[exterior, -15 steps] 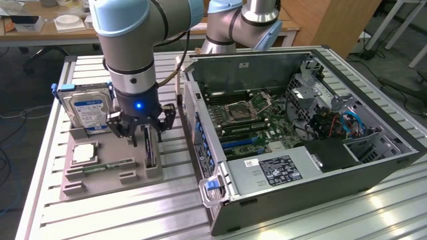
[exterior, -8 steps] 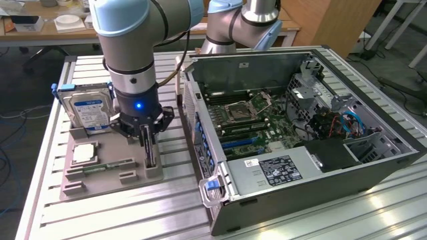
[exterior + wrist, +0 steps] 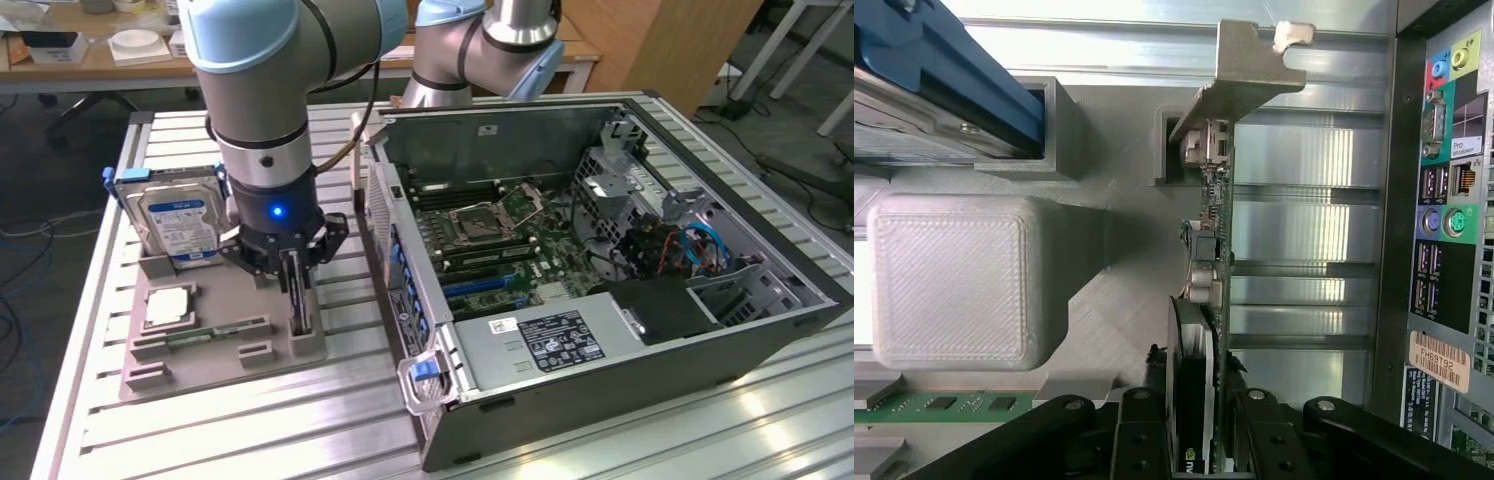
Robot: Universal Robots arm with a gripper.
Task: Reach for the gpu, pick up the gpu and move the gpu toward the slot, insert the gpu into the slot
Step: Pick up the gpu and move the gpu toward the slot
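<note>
The gpu (image 3: 299, 305) stands on edge in a groove of the grey fixture (image 3: 214, 372), just beside the open computer case (image 3: 747, 330). My gripper (image 3: 296, 280) comes straight down over it. In the wrist view the green gpu (image 3: 1210, 230) runs away from the camera with its pale metal bracket (image 3: 1249, 75) at the far end. The two black fingers (image 3: 1144, 415) of the gripper (image 3: 1199, 425) press against both faces of the card's near end. Inside the case, the motherboard's blue expansion slot (image 3: 483, 287) lies open to view.
The fixture also carries an upright blue-labelled hard drive (image 3: 180, 220), a square processor (image 3: 170, 305) and a narrow green memory stick (image 3: 200, 335). The case's rear port panel (image 3: 1444, 200) stands close to the card. A second arm (image 3: 481, 50) stands behind the case.
</note>
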